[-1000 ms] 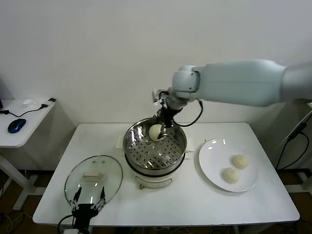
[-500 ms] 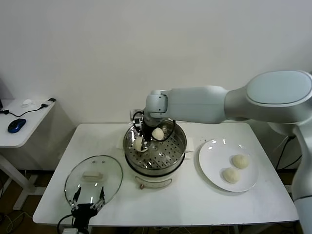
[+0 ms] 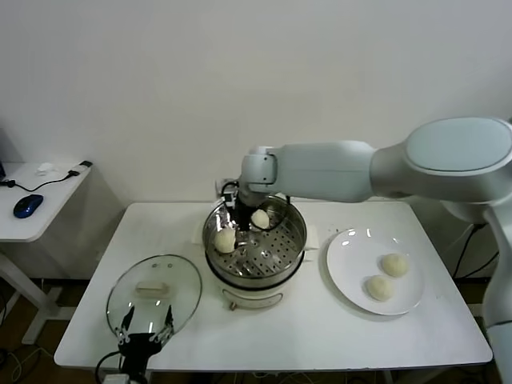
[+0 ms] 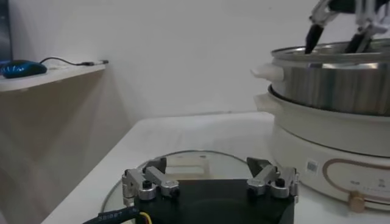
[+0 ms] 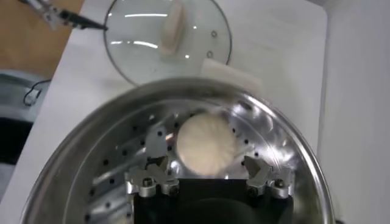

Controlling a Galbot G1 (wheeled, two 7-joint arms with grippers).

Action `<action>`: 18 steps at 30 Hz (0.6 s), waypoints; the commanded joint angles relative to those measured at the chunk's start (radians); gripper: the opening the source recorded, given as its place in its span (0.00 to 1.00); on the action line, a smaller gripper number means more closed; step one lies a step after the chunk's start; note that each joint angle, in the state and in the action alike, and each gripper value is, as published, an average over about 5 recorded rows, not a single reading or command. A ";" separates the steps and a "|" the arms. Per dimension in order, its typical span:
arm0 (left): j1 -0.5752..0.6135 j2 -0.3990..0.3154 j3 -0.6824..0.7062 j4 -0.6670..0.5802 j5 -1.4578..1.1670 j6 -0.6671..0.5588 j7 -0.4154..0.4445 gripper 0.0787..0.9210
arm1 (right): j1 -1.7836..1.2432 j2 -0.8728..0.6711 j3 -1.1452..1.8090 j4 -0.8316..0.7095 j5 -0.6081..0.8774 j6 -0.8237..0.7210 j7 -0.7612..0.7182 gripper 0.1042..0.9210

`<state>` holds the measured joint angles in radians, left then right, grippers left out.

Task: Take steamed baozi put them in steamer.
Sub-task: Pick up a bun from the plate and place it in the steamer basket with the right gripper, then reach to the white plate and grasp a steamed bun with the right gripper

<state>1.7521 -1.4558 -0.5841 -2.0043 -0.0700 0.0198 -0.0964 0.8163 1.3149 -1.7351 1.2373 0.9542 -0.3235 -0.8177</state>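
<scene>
Right gripper (image 3: 243, 222) fingers spread apart over steamer (image 3: 254, 240), baozi (image 5: 205, 144) sits free on tray; you lift straight up, avoid nudging.

The head view looks down from high in front of the steamer (image 3: 254, 244). The left wrist view sits low beside it, facing its side wall. The right wrist view hangs close above its tray. All three share the steamer.

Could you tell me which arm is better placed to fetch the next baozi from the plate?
The right, likely. The right gripper is open over the steamer, beside the plate with its two remaining baozi. The left gripper waits at the table's near edge by the glass lid.
</scene>
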 commanded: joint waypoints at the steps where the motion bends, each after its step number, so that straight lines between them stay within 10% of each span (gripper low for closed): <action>1: 0.000 0.001 0.002 -0.004 0.000 0.000 0.001 0.88 | 0.241 -0.375 -0.132 0.157 -0.099 0.147 -0.212 0.88; 18: 0.018 -0.005 0.000 -0.008 0.007 -0.008 -0.002 0.88 | 0.022 -0.877 -0.194 0.264 -0.533 0.151 -0.175 0.88</action>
<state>1.7633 -1.4570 -0.5840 -2.0121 -0.0670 0.0146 -0.0969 1.0011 0.6982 -1.9637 1.4599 0.6411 -0.1798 -0.9973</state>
